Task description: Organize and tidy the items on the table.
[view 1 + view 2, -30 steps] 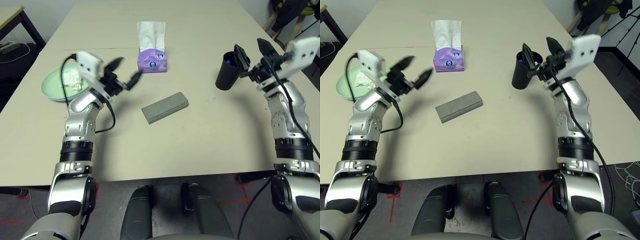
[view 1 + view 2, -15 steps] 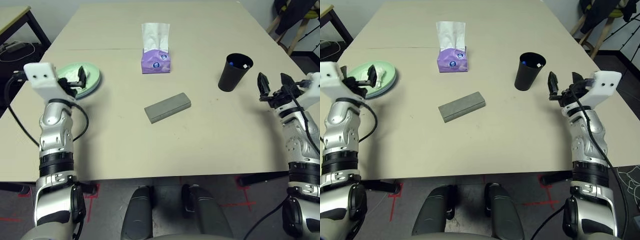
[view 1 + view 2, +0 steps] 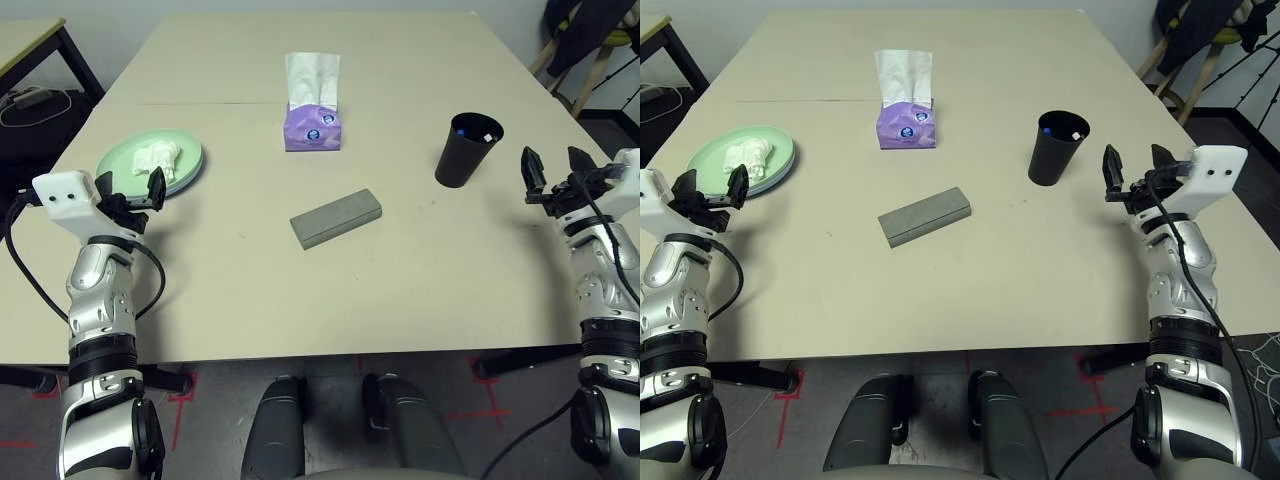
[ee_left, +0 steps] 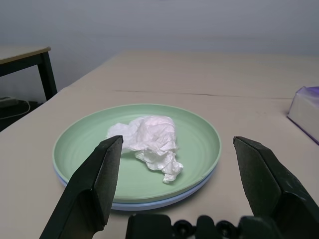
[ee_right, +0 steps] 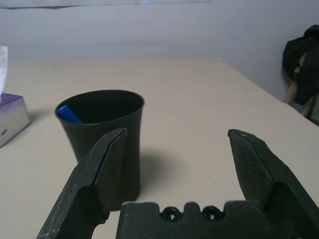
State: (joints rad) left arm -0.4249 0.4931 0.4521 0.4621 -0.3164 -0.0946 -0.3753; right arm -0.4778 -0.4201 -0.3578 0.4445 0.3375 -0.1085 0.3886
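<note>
On the beige table (image 3: pixel 420 290), a pale green plate (image 3: pixel 125 160) lies stacked on a pale blue one (image 4: pixel 149 203) at the left, with a crumpled white tissue (image 3: pixel 157 157) on it. My left gripper (image 3: pixel 130 188) hovers open just on the near side of the plates, nothing between its fingers. A grey glasses case (image 3: pixel 336 217) lies at the middle. A black cup (image 3: pixel 468 150) stands at the right with a blue pen end (image 5: pixel 69 114) inside. My right gripper (image 3: pixel 555 166) is open to the right of the cup, apart from it.
A purple tissue box (image 3: pixel 312 128) with a white tissue sticking up stands behind the case. A small yellow-edged side table (image 3: pixel 25 35) is at the far left and a chair with dark cloth (image 3: pixel 590 30) at the far right. Cables lie on the floor.
Both arms have drawn back from the table's middle toward its near side corners. The left gripper left the tissue box area for the plates; the right one backed away from the cup.
</note>
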